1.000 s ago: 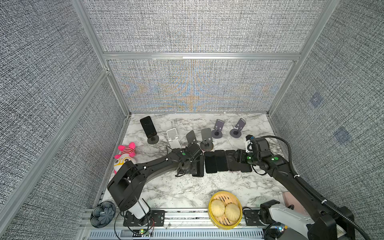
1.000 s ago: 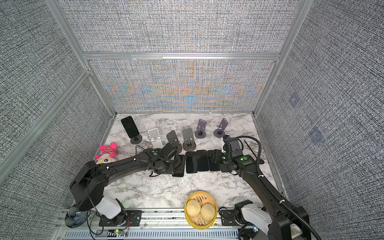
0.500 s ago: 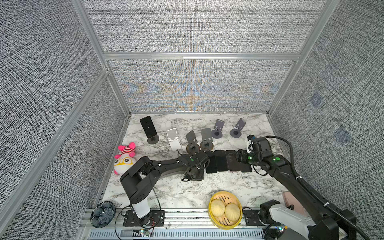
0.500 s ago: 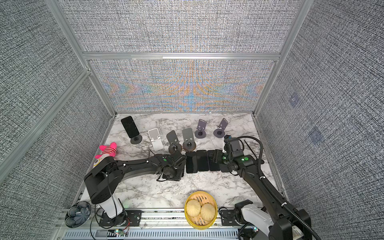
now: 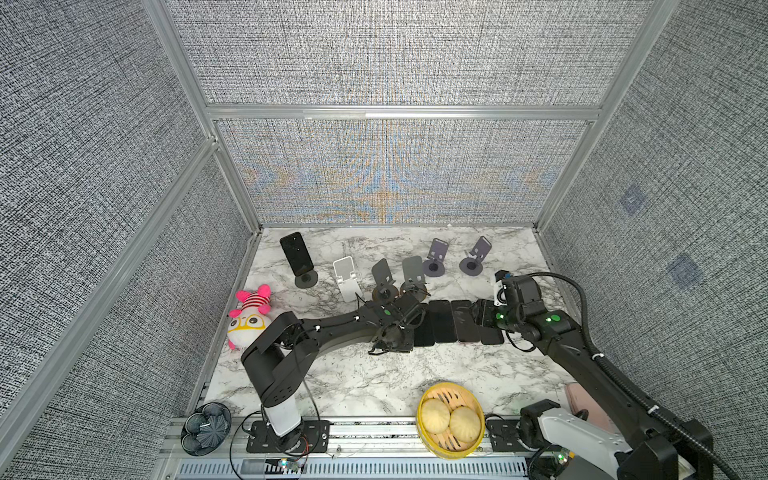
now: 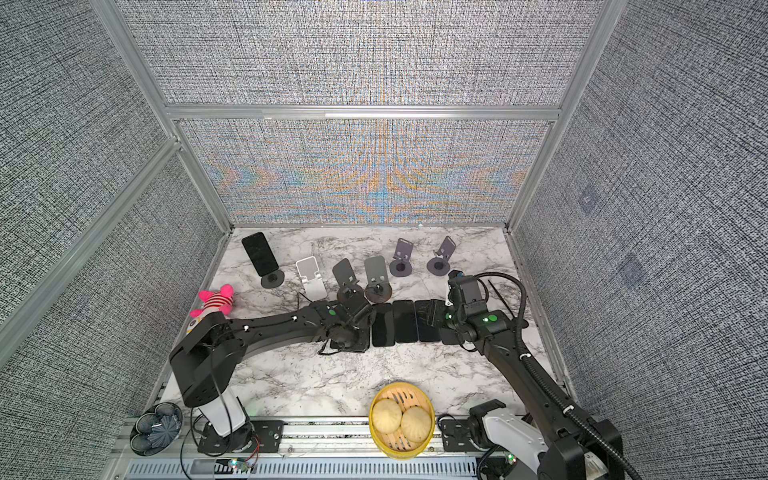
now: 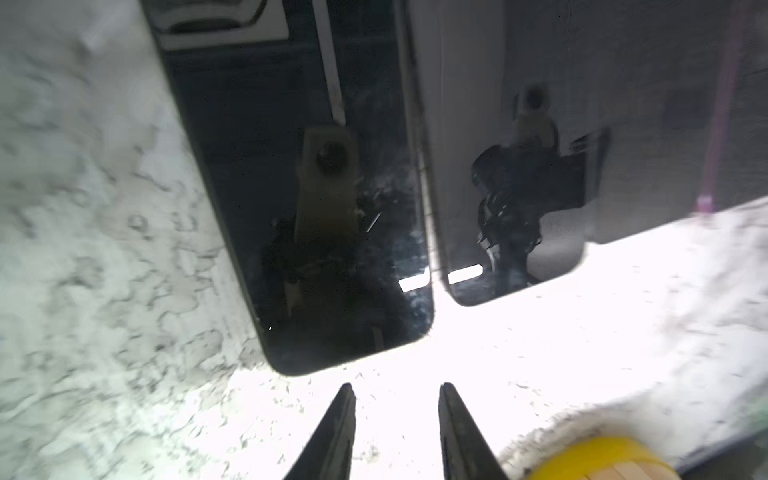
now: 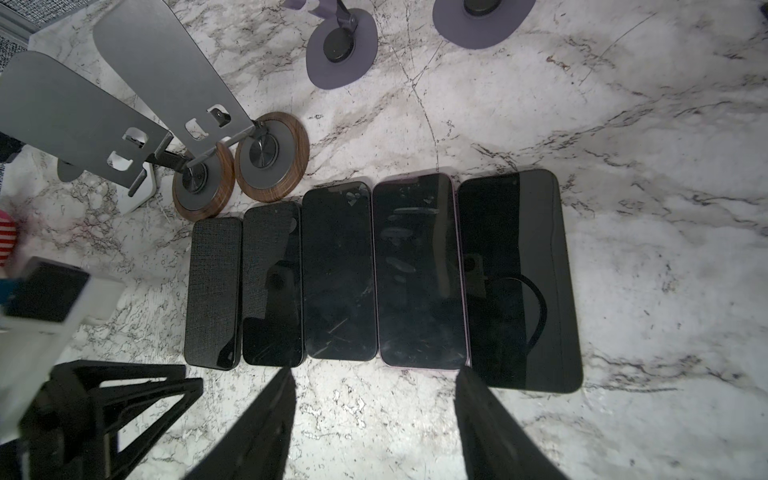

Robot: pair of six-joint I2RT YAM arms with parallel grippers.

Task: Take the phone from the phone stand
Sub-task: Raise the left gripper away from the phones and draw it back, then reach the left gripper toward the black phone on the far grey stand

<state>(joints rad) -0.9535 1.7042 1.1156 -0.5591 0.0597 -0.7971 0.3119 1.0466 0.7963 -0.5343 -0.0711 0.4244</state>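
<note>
A black phone [image 5: 296, 253] leans upright on a dark round-based phone stand [image 5: 306, 279] at the back left, seen in both top views [image 6: 259, 253]. Neither gripper is near it. My left gripper [image 5: 395, 345] hangs low at the left end of a row of several phones [image 5: 442, 326] lying flat. In the left wrist view its jaws [image 7: 397, 388] stand open over bare marble, just short of the end phone [image 7: 291, 166]. My right gripper [image 5: 482, 318] hovers over the row's right end, open [image 8: 374, 374], nothing between its fingers.
Empty stands line the back: a white one [image 5: 347, 276], two grey ones on wooden bases [image 5: 384, 278] and two purple ones [image 5: 436, 257]. A plush toy [image 5: 249, 316] lies at the left edge. A yellow steamer with buns [image 5: 451, 419] sits at the front.
My left gripper has shifted a little to the right and its elbow has swung in; its jaws have narrowed somewhat. The right arm has stayed still.
</note>
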